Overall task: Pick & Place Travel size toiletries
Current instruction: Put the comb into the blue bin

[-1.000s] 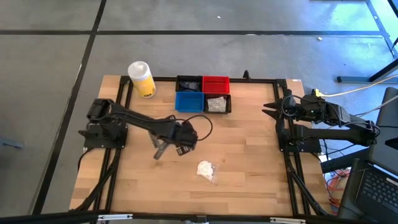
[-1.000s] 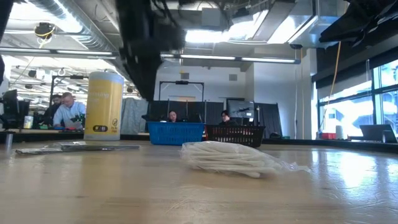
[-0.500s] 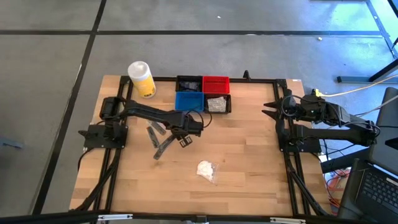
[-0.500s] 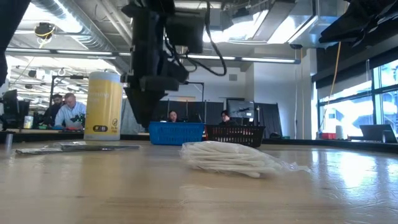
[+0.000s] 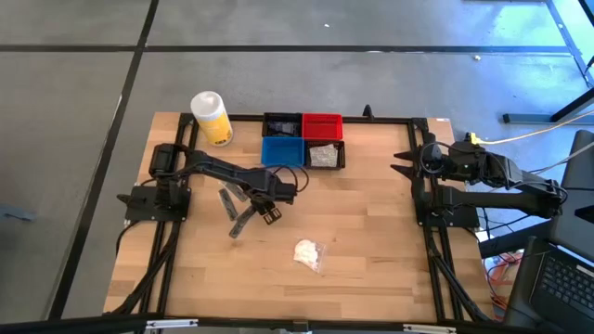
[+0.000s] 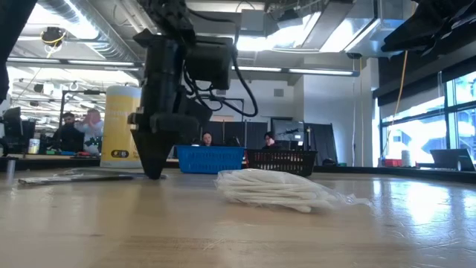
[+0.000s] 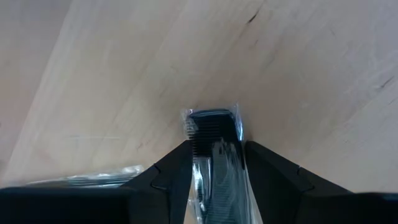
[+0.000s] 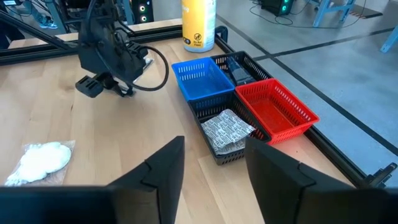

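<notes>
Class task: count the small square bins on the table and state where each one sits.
4, in a two-by-two block at the table's far edge: black bin beside red bin at the back, blue bin in front of the black, and a second black bin holding packets, in front of the red.

Left claw [image 6: 154,173] tip meets table [image 6: 223,231] beside white wad [image 6: 275,190].

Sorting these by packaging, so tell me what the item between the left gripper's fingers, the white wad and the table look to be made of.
Dark comb: looks like black plastic with fine teeth, in a glossy clear wrapper, between the left gripper's open fingers.
White wad: soft white strands, perhaps cotton, in crinkly clear film that glints.
Table: light wood, visible grain and plank seams, satin sheen.
</notes>
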Controlling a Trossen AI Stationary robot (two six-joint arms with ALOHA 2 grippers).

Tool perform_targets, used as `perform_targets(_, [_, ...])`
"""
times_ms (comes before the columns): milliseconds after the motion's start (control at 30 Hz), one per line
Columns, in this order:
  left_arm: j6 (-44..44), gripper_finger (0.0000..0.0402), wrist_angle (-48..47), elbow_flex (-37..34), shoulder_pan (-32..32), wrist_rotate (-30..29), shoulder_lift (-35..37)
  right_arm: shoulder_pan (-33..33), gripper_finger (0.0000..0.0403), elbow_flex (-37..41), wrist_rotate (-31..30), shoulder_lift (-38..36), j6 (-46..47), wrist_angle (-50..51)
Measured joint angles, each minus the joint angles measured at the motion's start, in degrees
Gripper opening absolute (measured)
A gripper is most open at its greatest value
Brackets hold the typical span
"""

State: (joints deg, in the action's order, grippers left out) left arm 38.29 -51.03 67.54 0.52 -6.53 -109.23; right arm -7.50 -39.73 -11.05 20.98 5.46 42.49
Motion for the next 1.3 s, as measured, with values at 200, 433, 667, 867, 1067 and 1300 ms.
perform_targets(200, [-2.1, 0.0144, 1.0, -0.6, 1.1, 1.3, -0.1, 0.0, 0.0179, 0.0, 0.0, 0.0, 0.0, 0.0])
perform_targets(433, [-2.1, 0.0133, 1.2, -0.6, 1.6, 2.0, -0.2, 0.0, 0.0178, 0.0, 0.0, 0.0, 0.0, 0.0])
perform_targets(667, [-1.9, 0.0102, 0.9, -0.7, 1.5, 2.1, 0.1, 0.0, 0.0164, 0.0, 0.0, 0.0, 0.0, 0.0])
perform_targets(867, [-1.9, 0.0082, 0.0, -0.9, 1.5, 1.8, 1.5, 0.0, 0.0152, 0.0, 0.0, 0.0, 0.0, 0.0])
perform_targets(1067, [-1.9, 0.0066, -0.2, -0.9, 1.5, 1.9, 2.2, 0.0, 0.0142, 0.0, 0.0, 0.0, 0.0, 0.0])
perform_targets(1300, [-3.0, 0.005, -0.7, -0.8, 1.4, 2.3, 2.4, 0.0, 0.0132, 0.0, 0.0, 0.0, 0.0, 0.0])
